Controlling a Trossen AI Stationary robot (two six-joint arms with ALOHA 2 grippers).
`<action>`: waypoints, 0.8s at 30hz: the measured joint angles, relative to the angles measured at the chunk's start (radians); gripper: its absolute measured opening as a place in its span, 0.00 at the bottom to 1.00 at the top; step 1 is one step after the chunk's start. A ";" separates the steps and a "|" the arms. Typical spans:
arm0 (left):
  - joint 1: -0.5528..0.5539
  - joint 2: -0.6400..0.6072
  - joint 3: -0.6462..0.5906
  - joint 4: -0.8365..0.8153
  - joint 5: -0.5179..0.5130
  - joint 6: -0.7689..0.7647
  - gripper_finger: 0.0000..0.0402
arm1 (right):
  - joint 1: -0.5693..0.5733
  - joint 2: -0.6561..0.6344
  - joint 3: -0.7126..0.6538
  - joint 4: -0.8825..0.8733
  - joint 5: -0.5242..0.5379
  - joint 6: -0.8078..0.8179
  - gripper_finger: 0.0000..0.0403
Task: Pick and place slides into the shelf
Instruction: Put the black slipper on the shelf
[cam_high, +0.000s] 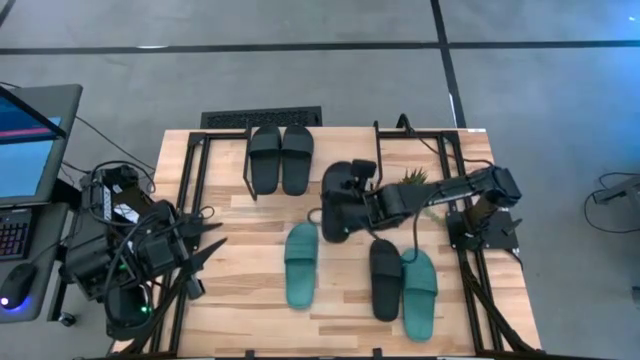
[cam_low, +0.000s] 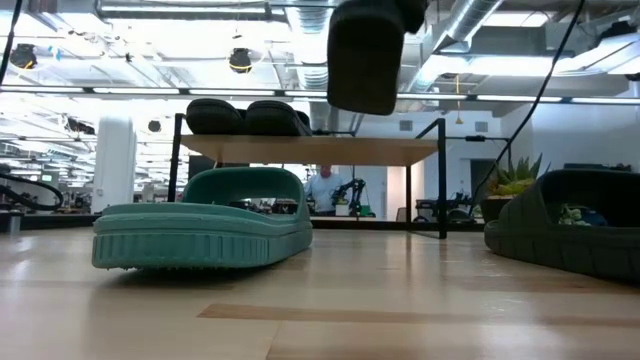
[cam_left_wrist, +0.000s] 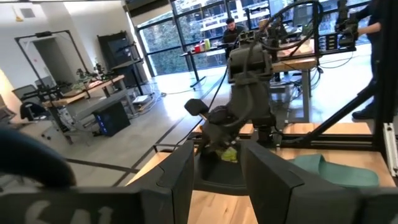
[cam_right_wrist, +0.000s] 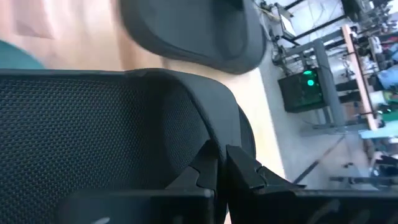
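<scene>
The shelf (cam_high: 330, 150) stands at the far side of the table, and two black slides (cam_high: 281, 158) lie side by side on its plank top (cam_low: 310, 150). My right gripper (cam_high: 352, 203) is over the table's middle, by the shelf's right half, shut on a third black slide (cam_high: 335, 215), which shows high up in the low view (cam_low: 365, 55). On the table lie a teal slide (cam_high: 300, 265), a black slide (cam_high: 385, 280) and a second teal slide (cam_high: 420, 293), soles down. My left gripper (cam_left_wrist: 217, 186) waits open at the table's left edge. My right gripper pinches the black slide between its two fingers (cam_right_wrist: 208, 165) at an edge of its dark, mesh-textured wall (cam_right_wrist: 186, 140), apparently the strap. The fingers reach in from the table's right side. The slide is lifted clear of the table and hangs below the gripper (cam_low: 365, 60).
Black wire legs (cam_low: 441, 180) of the shelf stand on the table near its middle. A small plant (cam_high: 415, 178) sits under the right arm. Black frame rails (cam_high: 190, 180) run along both table sides. A monitor and keyboard stand off the left edge. A person shows far behind.
</scene>
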 joint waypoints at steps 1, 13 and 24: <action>0.005 0.000 0.000 0.000 0.000 -0.001 0.30 | -0.017 0.000 0.000 0.004 0.001 -0.019 0.00; 0.055 0.000 0.000 0.000 0.000 -0.003 0.30 | -0.229 0.001 0.000 0.179 -0.044 -0.327 0.01; 0.066 0.000 0.000 0.000 0.000 -0.011 0.30 | -0.362 0.020 0.000 0.254 -0.118 -0.441 0.01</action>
